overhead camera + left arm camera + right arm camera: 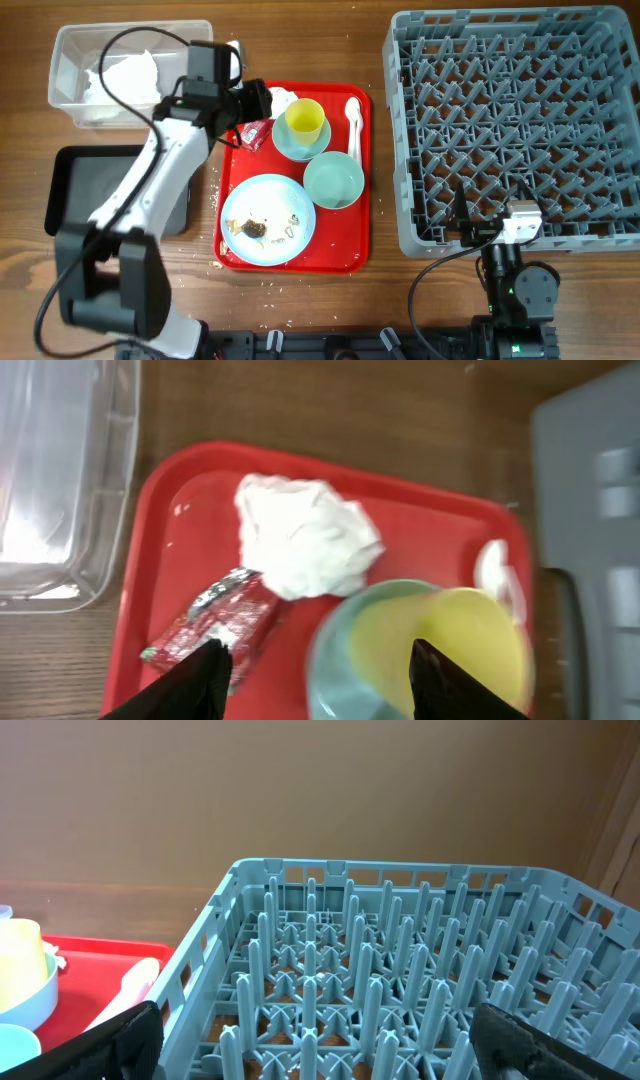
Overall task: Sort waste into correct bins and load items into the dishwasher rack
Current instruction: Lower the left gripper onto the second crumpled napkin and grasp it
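My left gripper (pixel 315 678) is open and empty above the top left of the red serving tray (pixel 356 215). A crumpled white napkin (pixel 305 538) and a red wrapper (pixel 215 622) lie just ahead of its fingers. The yellow cup (pixel 305 119) stands in a light blue bowl (pixel 283 143). The mint-green bowl (pixel 334 180), the white spoon (pixel 353 124) and the light blue plate (pixel 268 220) with brown lumps and crumbs are on the tray. The clear tub (pixel 75 75) holds white paper. My right gripper (pixel 315 1040) is open at the grey dishwasher rack's (pixel 520 130) near edge.
The black tray (pixel 70 190) lies left of the red tray, partly under my left arm. White crumbs are scattered on the wood by the red tray's lower left corner. The rack holds only its upright pegs.
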Controlling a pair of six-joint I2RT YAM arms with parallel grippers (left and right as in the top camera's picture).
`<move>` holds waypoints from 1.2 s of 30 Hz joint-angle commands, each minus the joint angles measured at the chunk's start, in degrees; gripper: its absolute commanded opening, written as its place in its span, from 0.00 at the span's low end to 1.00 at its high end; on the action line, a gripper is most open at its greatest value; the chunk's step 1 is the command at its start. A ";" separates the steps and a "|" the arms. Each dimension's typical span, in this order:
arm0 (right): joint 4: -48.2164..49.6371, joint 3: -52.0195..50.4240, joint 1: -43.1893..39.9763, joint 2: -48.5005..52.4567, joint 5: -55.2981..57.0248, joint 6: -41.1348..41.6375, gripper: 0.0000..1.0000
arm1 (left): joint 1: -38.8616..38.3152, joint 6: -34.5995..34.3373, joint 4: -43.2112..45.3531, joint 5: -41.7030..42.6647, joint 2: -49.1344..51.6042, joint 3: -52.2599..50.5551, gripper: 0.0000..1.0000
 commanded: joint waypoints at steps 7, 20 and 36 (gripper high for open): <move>0.31 -0.09 -0.24 -0.24 0.07 -0.66 1.00 | 0.98 1.90 0.76 -4.48 6.40 -0.02 0.53; 0.31 -0.09 -0.24 -0.24 0.07 -0.66 1.00 | 0.87 6.40 1.20 -5.73 13.03 -0.02 0.50; 0.31 -0.09 -0.24 -0.24 0.07 -0.66 1.00 | -0.28 7.65 2.29 -5.44 19.32 -0.02 0.35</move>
